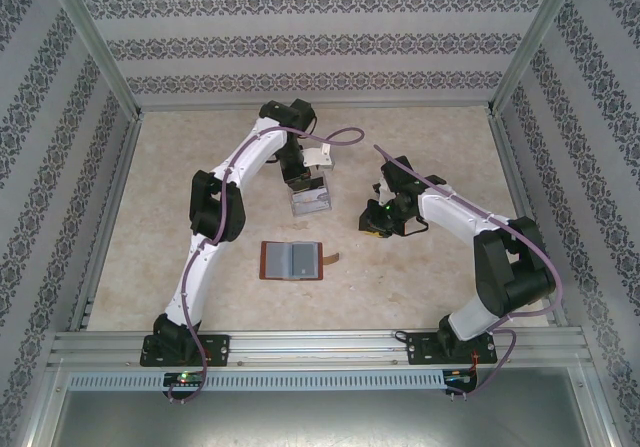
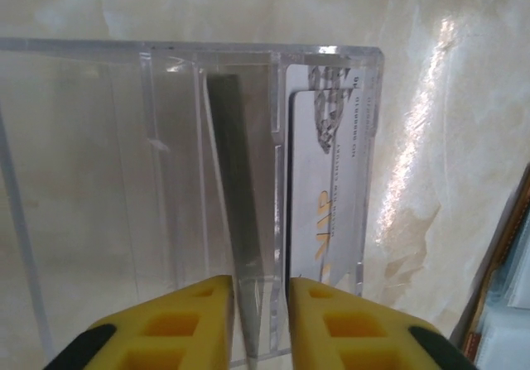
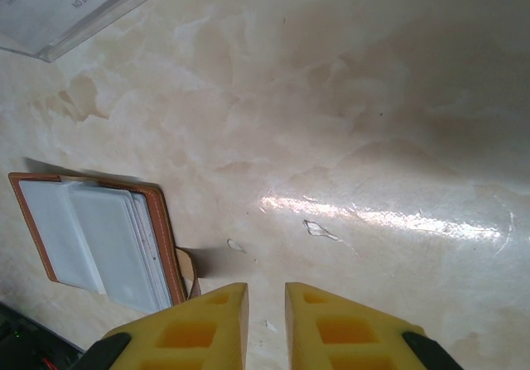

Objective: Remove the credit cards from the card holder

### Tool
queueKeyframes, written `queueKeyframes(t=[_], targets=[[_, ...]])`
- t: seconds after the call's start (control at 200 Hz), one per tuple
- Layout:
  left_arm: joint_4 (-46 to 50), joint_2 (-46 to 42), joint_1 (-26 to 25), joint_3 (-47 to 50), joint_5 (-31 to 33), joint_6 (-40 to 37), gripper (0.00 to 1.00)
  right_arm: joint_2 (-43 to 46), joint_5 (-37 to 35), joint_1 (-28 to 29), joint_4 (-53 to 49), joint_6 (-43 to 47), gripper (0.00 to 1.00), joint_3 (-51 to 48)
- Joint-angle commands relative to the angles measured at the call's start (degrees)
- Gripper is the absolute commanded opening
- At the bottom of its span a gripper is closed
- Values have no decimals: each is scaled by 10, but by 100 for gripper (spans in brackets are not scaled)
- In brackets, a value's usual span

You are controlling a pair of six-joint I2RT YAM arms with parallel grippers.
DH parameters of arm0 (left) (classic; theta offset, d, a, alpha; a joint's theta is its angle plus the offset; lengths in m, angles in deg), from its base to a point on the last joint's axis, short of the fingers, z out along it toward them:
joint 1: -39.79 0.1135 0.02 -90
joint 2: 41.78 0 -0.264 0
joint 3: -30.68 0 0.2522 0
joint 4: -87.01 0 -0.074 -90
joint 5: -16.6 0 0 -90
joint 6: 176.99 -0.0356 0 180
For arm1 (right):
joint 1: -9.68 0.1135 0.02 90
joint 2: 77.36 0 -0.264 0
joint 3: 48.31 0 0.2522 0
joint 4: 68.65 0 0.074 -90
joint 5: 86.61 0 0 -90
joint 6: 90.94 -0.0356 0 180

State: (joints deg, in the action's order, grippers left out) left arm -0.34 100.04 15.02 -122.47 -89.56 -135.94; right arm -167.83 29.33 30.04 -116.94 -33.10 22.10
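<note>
The card holder point(image 1: 292, 260) lies open on the table, reddish-brown leather with grey-blue pockets point(image 3: 99, 237) and a strap tab point(image 3: 186, 271). Pale card edges point(image 3: 142, 233) stick out of its right pocket. My left gripper point(image 1: 303, 179) hangs over the clear plastic tray point(image 1: 309, 201). Its fingers point(image 2: 259, 281) stand a little apart, open around a grey credit card point(image 2: 240, 221) that stands edge-on in a tray slot. A second credit card point(image 2: 327, 196), with gold lettering, lies in the slot beside it. My right gripper point(image 3: 267, 285) hovers just right of the card holder, slightly open and holding nothing.
The clear tray point(image 2: 83, 180) has several upright dividers, and its corner point(image 3: 66, 14) lies far left of my right gripper. The table is glossy beige marble. Patterned walls and metal rails point(image 1: 300, 342) enclose it. A corner of the card holder point(image 2: 505, 287) lies nearer to me than the tray.
</note>
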Motion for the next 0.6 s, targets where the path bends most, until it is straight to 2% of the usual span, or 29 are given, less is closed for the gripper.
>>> queueKeyframes(t=[0.0, 0.195, 0.39, 0.595], targets=[[-16, 0, -6, -20, 33, 11, 27, 0, -8, -4, -8, -1, 20, 7], [-52, -23, -6, -8, 45, 38, 29, 2, -8, 2, -3, -6, 20, 5], [-119, -76, -6, 63, 47, 85, 30, -4, -8, 26, 4, -15, 20, 14], [-179, -144, -6, 156, 20, 163, 30, -17, -8, 58, 14, -28, 20, 28]])
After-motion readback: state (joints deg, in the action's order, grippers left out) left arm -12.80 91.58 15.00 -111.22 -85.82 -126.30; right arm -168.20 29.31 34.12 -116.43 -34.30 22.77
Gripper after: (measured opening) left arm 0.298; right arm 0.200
